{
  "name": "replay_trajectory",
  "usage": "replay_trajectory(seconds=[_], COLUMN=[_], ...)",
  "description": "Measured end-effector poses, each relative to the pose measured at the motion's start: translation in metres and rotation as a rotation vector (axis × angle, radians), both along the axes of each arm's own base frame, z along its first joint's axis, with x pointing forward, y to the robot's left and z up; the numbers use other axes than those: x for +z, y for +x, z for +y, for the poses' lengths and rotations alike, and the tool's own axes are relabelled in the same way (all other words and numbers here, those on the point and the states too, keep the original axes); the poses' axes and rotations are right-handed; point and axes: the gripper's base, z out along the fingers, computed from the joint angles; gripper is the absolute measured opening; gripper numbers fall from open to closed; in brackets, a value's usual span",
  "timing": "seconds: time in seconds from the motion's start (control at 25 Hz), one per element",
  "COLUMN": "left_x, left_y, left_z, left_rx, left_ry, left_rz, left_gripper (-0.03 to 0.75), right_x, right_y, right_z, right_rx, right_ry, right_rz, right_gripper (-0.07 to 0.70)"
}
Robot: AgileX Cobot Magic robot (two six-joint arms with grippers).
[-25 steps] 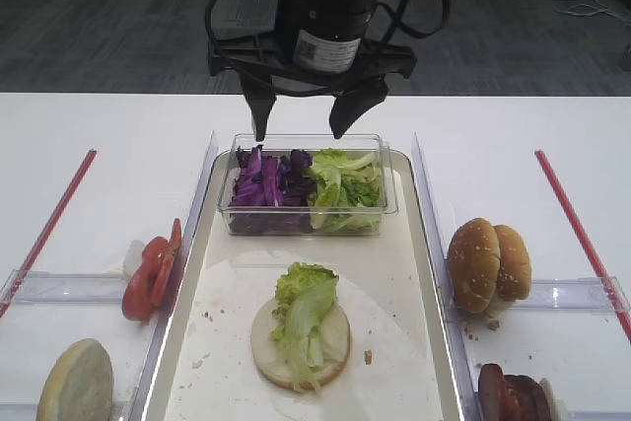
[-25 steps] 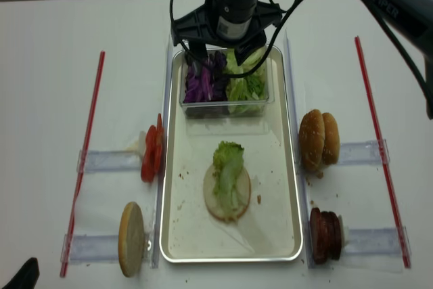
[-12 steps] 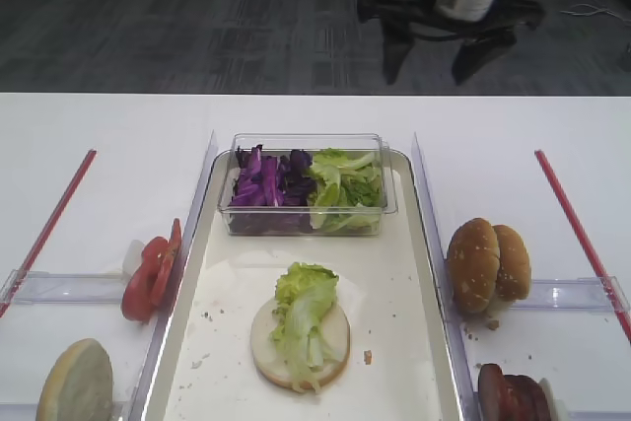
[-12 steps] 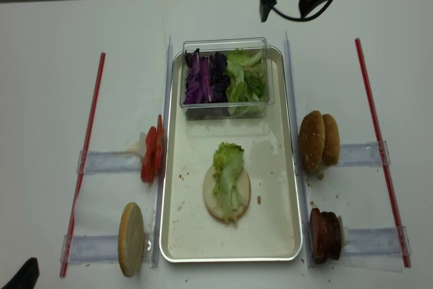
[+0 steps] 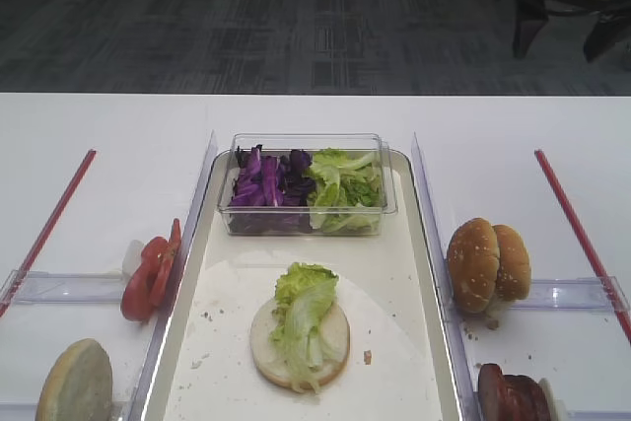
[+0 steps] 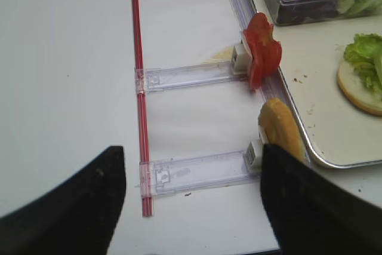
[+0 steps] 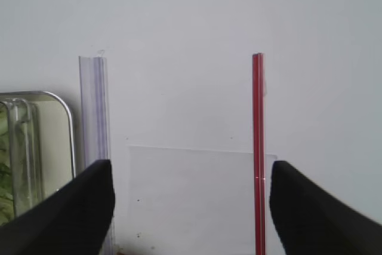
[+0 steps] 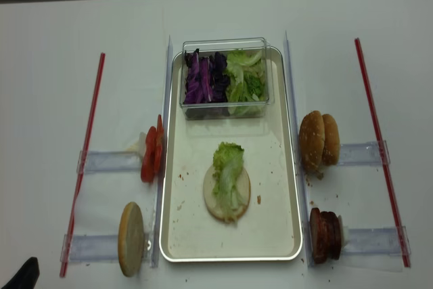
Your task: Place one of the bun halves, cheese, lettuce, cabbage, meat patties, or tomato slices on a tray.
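A ruffled pale-green lettuce clump [image 5: 304, 315] lies on a round tan bun half [image 5: 300, 346], on the long silvery tray [image 5: 430, 273]. Behind it, on the tray, a clear plastic tub [image 5: 306, 184] holds purple shredded cabbage [image 5: 266, 182] and more lettuce.

The right gripper [image 5: 574, 35] hangs high at the far right, beyond the table's back edge and well apart from the lettuce, jaws spread and empty. Its wrist view alone shows a red strip [image 7: 258, 147] between its dark fingers [image 7: 65, 214].

The left gripper [image 6: 191, 207], seen mainly in its own wrist view, hovers spread over the left side near upright red tomato slices [image 6: 261, 58].
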Motion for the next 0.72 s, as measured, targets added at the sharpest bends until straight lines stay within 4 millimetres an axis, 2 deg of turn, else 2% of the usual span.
replay_trajectory(seconds=[0.12,0.4,0.52,0.72], left_x=[0.0,0.0,0.0,0.0], left_y=[0.0,0.0,0.0,0.0], left_z=[0.0,0.0,0.0,0.0], left_rx=[0.0,0.0,0.0,0.0], left_ry=[0.0,0.0,0.0,0.0], left_rz=[0.0,0.0,0.0,0.0], left_gripper=[0.456,0.456,0.456,0.456], right_x=[0.001,0.006,0.011,0.018], right_y=[0.0,-0.004,-0.017,-0.058], right_z=[-0.009,-0.01,-0.011,-0.013], right_rx=[-0.003,0.011,0.016,0.019], right_ry=[-0.006,0.001,0.001,0.002], right_rz=[-0.001,-0.011,-0.005,0.024], right_gripper=[0.552,0.553,0.553,0.553])
